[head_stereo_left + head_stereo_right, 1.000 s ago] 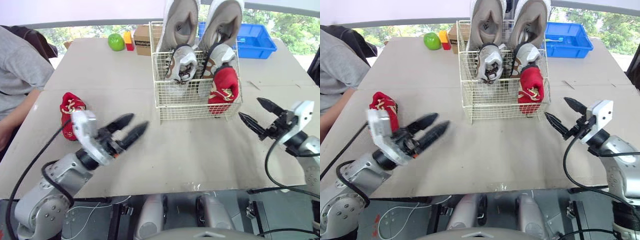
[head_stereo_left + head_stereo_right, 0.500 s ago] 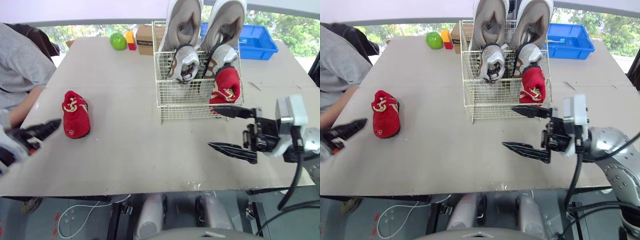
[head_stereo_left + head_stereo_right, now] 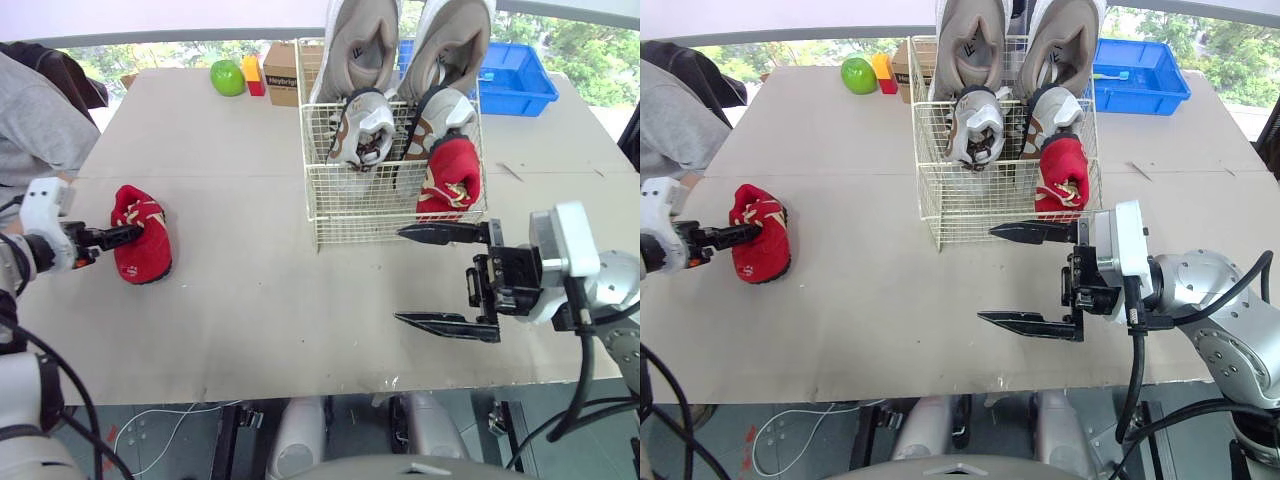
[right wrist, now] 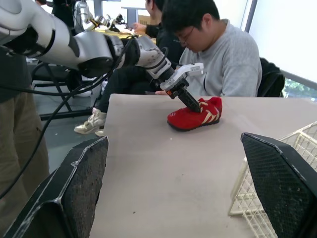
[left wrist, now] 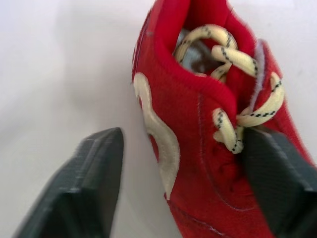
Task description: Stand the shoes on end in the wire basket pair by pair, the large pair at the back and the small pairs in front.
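Left gripper (image 5: 185,163), fingers spread astride the lone red shoe (image 3: 141,247) well left of the wire basket (image 3: 365,205), should clamp mid-body before lifting; right gripper (image 3: 400,275) gapes open.

L end effector (image 3: 133,233): 2 slim black tapered fingers, white boxy wrist block, small orange-red spot beside it. L arm (image 4: 84,49): glossy silver-grey rounded shells, dark bands at joints, thin black cables alongside. R end effector (image 3: 986,274): 2 long black pointed fingers w/ fine cross-hatch pads (image 4: 282,173), black squarish body, white rectangular module behind. R forearm (image 3: 1215,290): silver-grey metal, bulbous elbow shell, black cable (image 3: 1132,380) looping below.
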`<state>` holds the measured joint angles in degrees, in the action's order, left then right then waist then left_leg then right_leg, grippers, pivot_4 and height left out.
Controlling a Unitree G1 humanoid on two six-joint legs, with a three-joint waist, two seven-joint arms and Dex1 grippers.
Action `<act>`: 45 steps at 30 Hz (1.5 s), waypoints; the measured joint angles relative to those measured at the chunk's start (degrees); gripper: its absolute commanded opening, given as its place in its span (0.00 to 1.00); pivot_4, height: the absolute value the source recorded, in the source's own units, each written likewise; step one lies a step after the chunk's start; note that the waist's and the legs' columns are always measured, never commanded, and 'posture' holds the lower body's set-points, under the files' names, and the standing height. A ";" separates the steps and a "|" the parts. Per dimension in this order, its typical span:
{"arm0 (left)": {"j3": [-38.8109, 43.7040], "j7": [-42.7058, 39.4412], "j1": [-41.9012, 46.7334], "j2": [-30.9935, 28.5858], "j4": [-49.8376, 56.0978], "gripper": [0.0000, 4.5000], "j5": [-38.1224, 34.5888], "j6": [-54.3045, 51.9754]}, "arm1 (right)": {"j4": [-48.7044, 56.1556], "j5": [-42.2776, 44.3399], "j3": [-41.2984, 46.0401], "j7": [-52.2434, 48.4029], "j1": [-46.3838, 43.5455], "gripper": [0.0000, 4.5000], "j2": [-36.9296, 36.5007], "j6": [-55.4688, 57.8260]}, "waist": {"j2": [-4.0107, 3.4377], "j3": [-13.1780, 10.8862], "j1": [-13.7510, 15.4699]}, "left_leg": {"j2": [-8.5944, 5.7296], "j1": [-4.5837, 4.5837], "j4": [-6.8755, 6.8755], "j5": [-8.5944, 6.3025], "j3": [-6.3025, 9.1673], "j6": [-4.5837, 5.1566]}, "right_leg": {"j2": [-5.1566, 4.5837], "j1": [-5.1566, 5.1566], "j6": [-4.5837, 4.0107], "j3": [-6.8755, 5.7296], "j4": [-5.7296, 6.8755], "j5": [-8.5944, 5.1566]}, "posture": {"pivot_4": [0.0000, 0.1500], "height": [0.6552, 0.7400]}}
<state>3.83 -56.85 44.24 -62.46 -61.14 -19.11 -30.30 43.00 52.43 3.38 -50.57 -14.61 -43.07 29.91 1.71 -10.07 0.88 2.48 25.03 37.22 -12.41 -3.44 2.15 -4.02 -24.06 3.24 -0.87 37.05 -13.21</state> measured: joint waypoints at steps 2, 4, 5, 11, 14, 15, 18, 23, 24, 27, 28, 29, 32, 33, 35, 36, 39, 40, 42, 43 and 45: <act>0.21 -2.64 1.79 0.34 -2.84 0.39 1.02 0.76 | 1.08 1.04 0.89 1.18 1.25 0.93 -0.83 0.99 | 0.00 0.00 0.08 | -0.03 0.00 0.11 0.00 -0.01 0.00 | -0.06 0.05 -0.13 0.01 0.00 -0.07 | 1.00 1.00; 0.98 -5.88 3.36 1.69 -5.06 0.23 1.05 -0.46 | 2.23 2.65 2.91 2.65 2.61 0.93 -1.87 1.68 | 0.01 0.01 0.18 | -0.08 0.01 0.27 0.01 -0.01 0.02 | -0.15 0.16 -0.21 0.03 -0.01 -0.11 | 1.00 1.00; 2.08 -6.51 3.86 2.26 -5.79 0.16 0.92 -1.23 | 2.90 3.30 4.06 3.34 3.64 0.93 -2.37 2.08 | 0.07 0.04 0.27 | -0.07 0.01 0.29 0.01 0.01 0.03 | -0.21 0.20 -0.21 0.03 -0.03 -0.11 | 1.00 1.00; 6.34 -9.51 1.58 3.83 -1.91 0.01 -0.61 -6.53 | 3.23 3.45 4.61 5.86 5.14 0.93 -2.52 2.38 | 0.25 0.07 0.06 | 0.07 0.02 0.31 0.01 0.10 0.03 | -0.24 0.23 -0.20 -0.02 -0.03 -0.10 | 1.00 1.00; 14.35 -6.80 -4.66 5.75 16.64 0.01 -8.60 -18.42 | 2.56 0.94 4.73 5.94 7.46 0.93 -2.42 1.72 | 0.51 -0.01 -0.05 | 0.20 0.10 0.31 0.01 0.56 0.01 | -0.19 0.21 0.01 -0.11 0.01 0.03 | 1.00 1.00; 19.84 -3.18 -8.46 8.04 29.32 0.01 -13.47 -23.98 | 1.85 -1.81 4.58 6.08 8.19 0.93 -2.32 0.54 | 0.53 -0.01 -0.20 | 0.21 0.13 0.31 0.02 0.60 0.00 | -0.23 0.22 0.02 -0.10 -0.03 0.03 | 1.00 1.00; 28.11 5.44 -11.14 14.85 49.62 0.01 -22.06 -31.59 | 0.24 -6.51 4.14 6.93 8.43 0.93 -0.94 -1.58 | 0.51 -0.01 -0.17 | 0.17 0.06 0.32 0.02 0.59 0.00 | -0.24 0.27 0.03 -0.08 -0.01 0.04 | 1.00 1.00; 30.67 27.40 -10.52 35.59 79.71 0.01 -31.12 -31.59 | -3.25 -6.53 4.12 5.54 6.37 0.93 1.91 -3.93 | 0.51 -0.01 0.05 | -0.01 -0.23 0.34 0.06 0.69 -0.05 | -0.16 0.61 0.06 -0.05 0.06 0.06 | 1.00 1.00; 28.71 29.42 -10.34 37.40 82.35 0.01 -30.76 -29.73 | -3.72 -6.43 4.15 5.50 5.80 0.93 1.99 -3.91 | 0.53 -0.02 -0.04 | -0.14 -0.26 0.34 0.08 0.69 -0.07 | -0.10 0.62 0.05 -0.02 0.07 0.08 | 1.00 1.00; 19.13 36.77 -9.63 45.98 89.37 0.01 -20.88 -14.94 | -5.76 -7.04 4.59 3.70 5.86 0.93 1.28 -4.40 | 0.48 0.01 -0.01 | -0.21 -0.34 0.34 0.08 0.64 -0.08 | -0.06 0.64 0.04 0.08 0.08 0.08 | 1.00 1.00; 16.68 37.83 -10.27 47.21 90.17 0.01 -17.75 -11.12 | -6.09 -7.16 4.68 3.40 6.24 0.93 1.02 -4.42 | 0.45 0.02 -0.01 | -0.22 -0.34 0.34 0.08 0.62 -0.08 | -0.06 0.64 0.04 0.10 0.07 0.08 | 1.00 1.00; 11.12 39.24 -12.55 48.65 90.56 0.01 -9.58 -1.48 | -6.55 -7.18 4.69 3.12 6.62 0.93 0.72 -4.32 | 0.42 0.04 -0.14 | -0.22 -0.36 0.31 0.08 0.55 -0.07 | -0.04 0.63 0.03 0.20 0.04 0.08 | 1.00 1.00; 2.92 40.37 -16.40 51.88 87.79 0.01 1.94 14.28 | -7.23 -6.62 5.88 3.49 5.95 0.93 0.71 -3.86 | 0.38 0.03 -0.09 | -0.22 -0.32 0.27 0.08 0.51 -0.07 | -0.01 0.59 0.03 0.19 0.02 0.08 | 1.00 1.00; 0.50 41.15 -16.68 53.52 84.93 0.01 5.91 21.07 | -7.34 -6.33 6.72 3.51 5.67 0.93 0.65 -3.85 | 0.38 0.03 0.07 | -0.22 -0.30 0.28 0.08 0.49 -0.06 | -0.01 0.60 0.02 0.12 0.00 0.08 | 1.00 1.00; -2.81 42.67 -17.55 55.96 79.05 0.01 11.85 32.76 | -7.34 -6.43 7.48 3.66 6.11 0.93 0.30 -3.85 | 0.36 0.06 0.38 | -0.24 -0.29 0.30 0.07 0.43 -0.06 | -0.02 0.64 0.02 0.07 -0.04 0.08 | 1.00 1.00; -3.51 42.95 -17.75 56.57 77.16 0.01 13.04 35.69 | -7.27 -6.44 7.77 3.94 6.56 0.93 0.29 -3.70 | 0.36 0.06 0.52 | -0.24 -0.27 0.31 0.07 0.42 -0.05 | -0.02 0.64 0.03 0.08 -0.04 0.08 | 1.00 1.00; -5.67 42.99 -18.67 57.95 70.20 0.01 16.03 46.74 | -5.85 -4.50 9.48 6.64 7.47 0.93 0.21 -1.54 | 0.35 0.06 0.51 | -0.24 -0.27 0.32 0.07 0.50 -0.05 | -0.03 0.63 0.03 0.12 -0.04 0.09 | 1.00 1.00; -6.52 43.03 -18.97 58.46 68.13 0.01 17.09 50.51 | -4.94 -3.65 10.74 6.82 8.56 0.93 -0.17 -1.14 | 0.31 0.09 0.54 | -0.24 -0.28 0.32 0.07 0.53 -0.05 | -0.03 0.63 0.04 0.11 -0.05 0.08 | 1.00 1.00; -8.11 43.29 -20.37 59.04 63.64 0.01 19.48 57.75 | -3.53 -2.45 13.16 6.72 11.30 0.93 -1.75 -0.42 | 0.26 0.12 0.74 | -0.24 -0.25 0.32 0.06 0.52 -0.03 | -0.04 0.64 0.04 0.10 -0.08 0.08 | 1.00 1.00; -8.89 43.68 -21.11 59.45 61.05 0.01 20.70 60.73 | -3.25 -1.92 14.43 6.78 12.44 0.93 -2.16 0.06 | 0.26 0.12 0.83 | -0.23 -0.25 0.32 0.06 0.52 -0.03 | -0.03 0.64 0.05 0.09 -0.09 0.09 | 1.00 1.00; -10.11 45.90 -22.76 61.30 56.49 0.01 23.32 66.48 | -2.34 -0.39 17.57 7.68 14.90 0.93 -2.35 1.05 | 0.23 0.14 1.15 | -0.24 -0.26 0.32 0.06 0.53 -0.03 | -0.04 0.64 0.10 0.12 -0.10 0.12 | 1.00 1.00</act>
<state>-6.28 -10.95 21.47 -1.16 -4.65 4.21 36.18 40.66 52.03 20.95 -42.90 0.28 -45.42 30.96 1.95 -9.94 2.03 2.24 24.77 37.54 -12.35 -2.91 2.12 -4.05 -23.42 3.34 -0.76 36.95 -13.09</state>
